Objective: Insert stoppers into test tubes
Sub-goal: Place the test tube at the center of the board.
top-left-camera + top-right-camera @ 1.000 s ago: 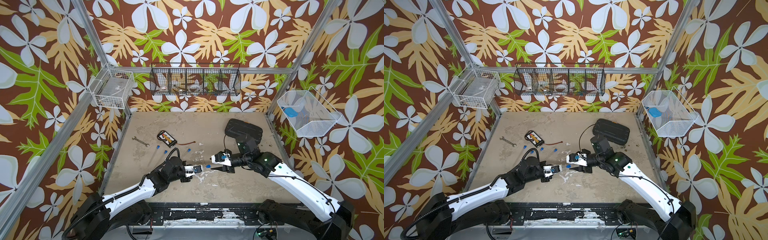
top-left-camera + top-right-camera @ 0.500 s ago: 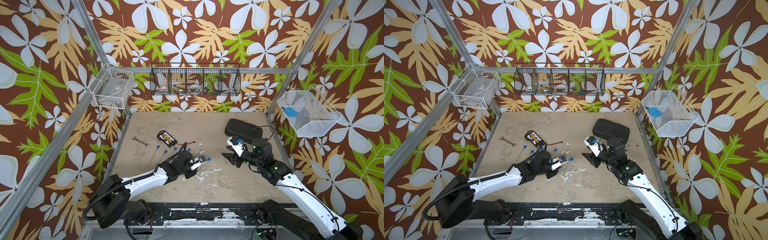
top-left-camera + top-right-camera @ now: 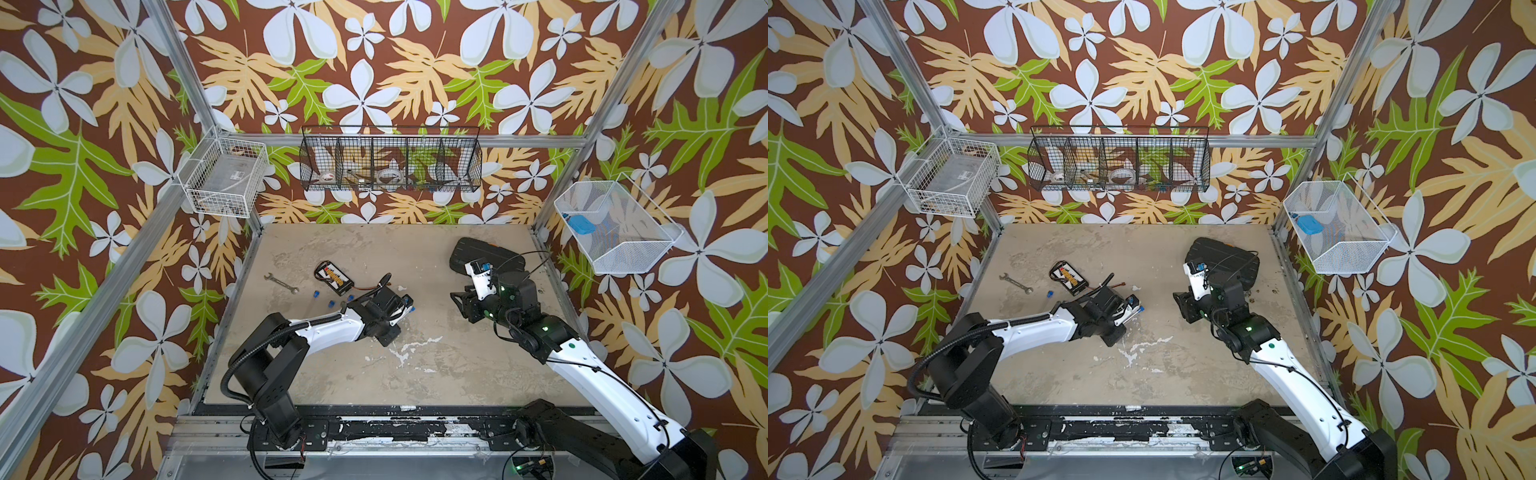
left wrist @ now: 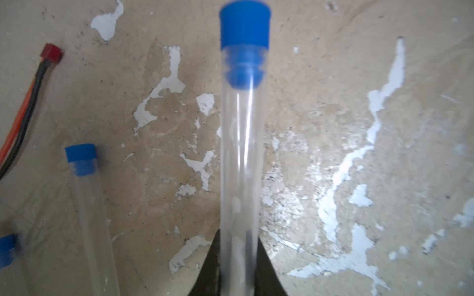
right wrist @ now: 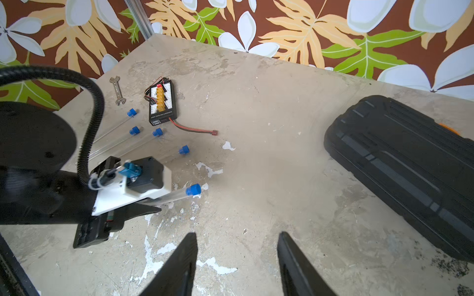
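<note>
Closed left jaws hold a test tube (image 4: 241, 159) straight out, stopper (image 4: 245, 28) foremost; stoppered tubes (image 4: 88, 205) lie beside; right jaws stand open.

The right claw (image 5: 237, 237) has drawn back from the left claw (image 4: 237, 238) at the middle of the desk (image 3: 415, 374) toward the right edge. It is now near the black case (image 3: 486, 255), jaws apart with nothing between them. The left claw has eased slightly toward the far edge, its arm folded back, carrying the test tube (image 4: 241, 153) with 1 stopper (image 4: 245, 28) in its mouth.
</note>
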Robot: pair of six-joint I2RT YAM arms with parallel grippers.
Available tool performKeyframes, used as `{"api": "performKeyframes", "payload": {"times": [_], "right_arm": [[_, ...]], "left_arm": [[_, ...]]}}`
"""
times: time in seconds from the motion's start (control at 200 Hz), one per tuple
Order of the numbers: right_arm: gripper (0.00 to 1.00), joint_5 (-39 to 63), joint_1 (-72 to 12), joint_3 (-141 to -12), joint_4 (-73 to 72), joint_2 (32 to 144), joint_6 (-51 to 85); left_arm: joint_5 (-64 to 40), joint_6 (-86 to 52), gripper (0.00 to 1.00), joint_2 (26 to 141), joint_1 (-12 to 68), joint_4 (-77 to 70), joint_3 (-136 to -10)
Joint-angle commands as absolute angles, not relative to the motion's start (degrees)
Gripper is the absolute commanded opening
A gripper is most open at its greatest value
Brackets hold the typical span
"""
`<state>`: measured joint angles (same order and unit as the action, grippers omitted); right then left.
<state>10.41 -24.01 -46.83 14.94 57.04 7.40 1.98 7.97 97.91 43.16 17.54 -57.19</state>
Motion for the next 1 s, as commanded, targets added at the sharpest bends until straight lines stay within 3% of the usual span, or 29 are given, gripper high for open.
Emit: {"api": "performKeyframes", "payload": {"times": [0.0, 0.325, 0.586, 0.996], "right_arm": [[0.53, 9.7, -24.0, -47.0, 14.9, 56.8, 8.1], [0.52, 9.7, -24.0, -46.7, 14.9, 56.8, 7.6], [0.51, 9.6, -24.0, -46.3, 14.9, 56.9, 7.1], [0.52, 4.3, -24.0, -46.7, 17.0, 56.1, 5.6]], "left_arm": [[4.2, 5.5, 0.00, 100.0, 42.8, 23.0, -59.5], [7.2, 6.5, 0.01, 104.2, 42.4, 27.3, -62.4], [7.7, 7.3, 0.16, 104.9, 42.3, 28.2, -62.3], [9.2, 7.3, 0.27, 104.7, 42.2, 27.7, -61.7]]}}
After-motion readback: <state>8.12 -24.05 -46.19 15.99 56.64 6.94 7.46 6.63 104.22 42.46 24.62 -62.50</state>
